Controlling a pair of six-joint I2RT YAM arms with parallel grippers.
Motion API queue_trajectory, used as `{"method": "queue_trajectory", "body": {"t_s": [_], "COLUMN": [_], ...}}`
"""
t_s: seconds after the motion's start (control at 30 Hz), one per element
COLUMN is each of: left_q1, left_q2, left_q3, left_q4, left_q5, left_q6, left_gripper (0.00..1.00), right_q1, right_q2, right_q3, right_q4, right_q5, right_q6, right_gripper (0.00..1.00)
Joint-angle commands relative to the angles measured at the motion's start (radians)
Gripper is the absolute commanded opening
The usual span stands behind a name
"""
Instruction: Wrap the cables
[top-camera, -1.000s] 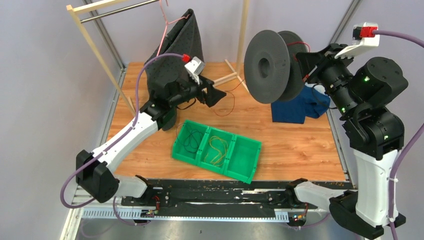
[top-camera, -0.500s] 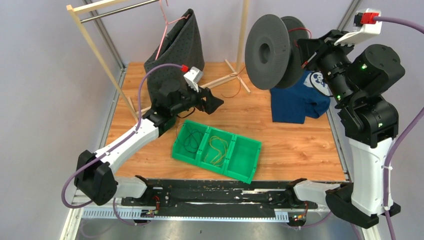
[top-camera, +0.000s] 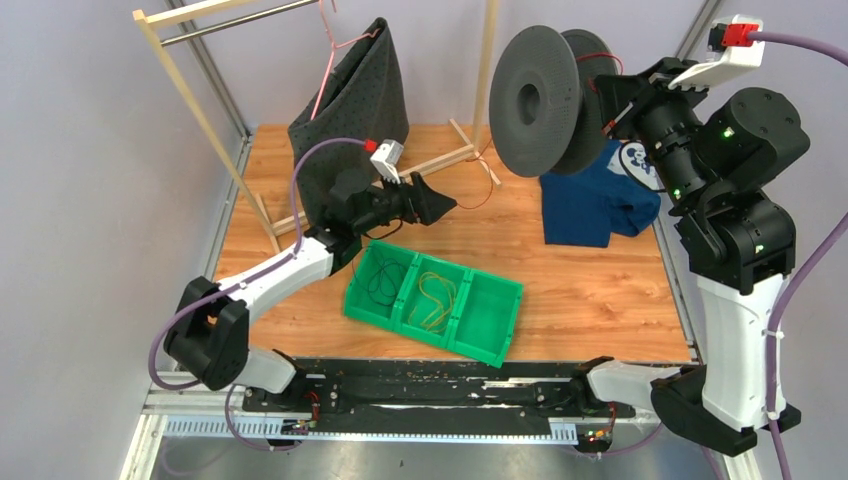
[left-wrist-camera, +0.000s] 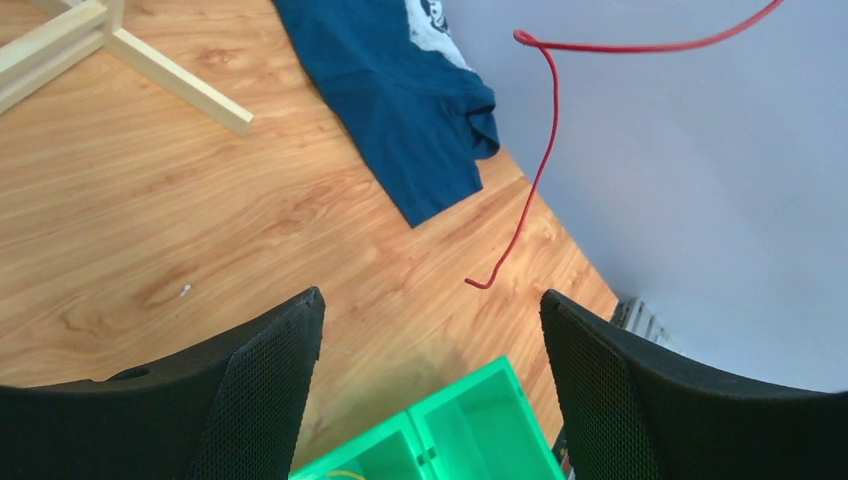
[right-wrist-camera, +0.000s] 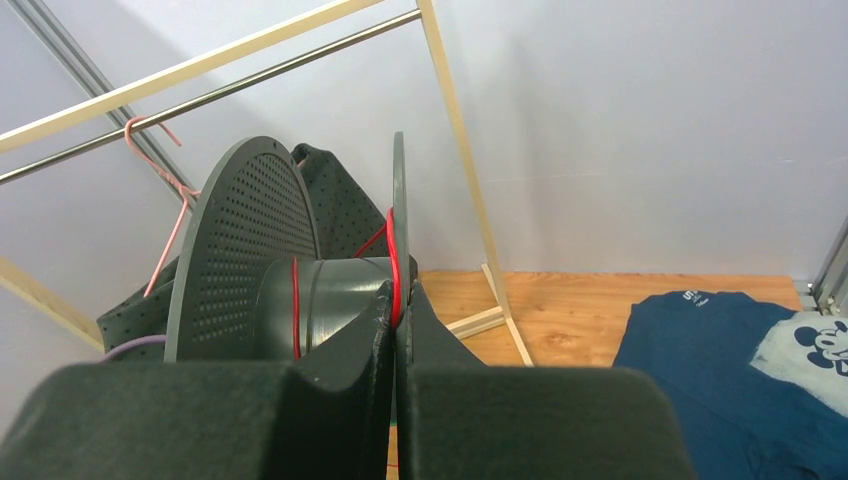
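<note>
Where the wooden table (top-camera: 600, 290) fills the middle of the overhead view, pale lilac walls (top-camera: 80, 150) close it in on the left, right and far sides, with metal posts at the far corners. A wooden clothes rack (top-camera: 190, 100) stands at the upper left, and a pink hanger (top-camera: 327, 70) on its rail carries a dark grey cloth (top-camera: 350, 100). A blue shirt (top-camera: 590, 205) lies crumpled on the right of the table.

The right gripper (right-wrist-camera: 395, 320), at the upper right, has its fingers pressed together on the thin rear disc of a dark grey reel (top-camera: 535, 100) with 2 discs, held in the air above the shirt. The red cable (left-wrist-camera: 540, 170) has a few turns around the reel's core and trails down to the left. Its loose hooked end hangs above the table.

The left gripper (left-wrist-camera: 428, 310), just left of centre, has its fingers spread wide apart and grips nothing. In its wrist view the red end shows in the gap, touching neither finger.

Below it sits a green tray (top-camera: 490, 305) with 3 compartments, slanted across the lower middle. The dark cable (top-camera: 380, 275) lies in the left compartment and the yellow cable (top-camera: 435, 295) in the middle one.
</note>
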Motion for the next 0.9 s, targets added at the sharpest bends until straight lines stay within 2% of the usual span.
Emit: {"method": "queue_trajectory", "body": {"t_s": [0.0,0.37,0.5,0.7,0.77,0.8,0.87], "left_q1": [-0.003,-0.008,-0.008,-0.008,-0.008,-0.008,-0.008], "left_q2": [0.046,0.077,0.09,0.105,0.11,0.111,0.116], "left_q3": [-0.003,0.019,0.022,0.04,0.048,0.053,0.062], "left_q4": [0.151,0.165,0.182,0.193,0.186,0.18,0.168], "left_q5": [0.0,0.046,0.04,0.025,0.029,0.033,0.042], "left_q6": [-0.096,-0.111,-0.126,-0.139,-0.134,-0.13,-0.127], "left_gripper": [0.81,0.71,0.56,0.27,0.15,0.12,0.15], "right_q1": [0.01,0.009,0.009,0.009,0.01,0.009,0.008], "right_q2": [-0.018,-0.019,-0.018,-0.019,-0.02,-0.021,-0.023], "right_q3": [0.002,-0.002,-0.005,-0.009,-0.011,-0.011,-0.012], "right_q4": [0.104,0.109,0.112,0.114,0.114,0.114,0.114], "right_q5": [-0.009,-0.001,-0.007,-0.012,-0.01,-0.008,-0.004], "right_q6": [0.02,0.027,0.032,0.033,0.032,0.031,0.03], "right_gripper": [0.01,0.01,0.01,0.01,0.01,0.01,0.01]}}
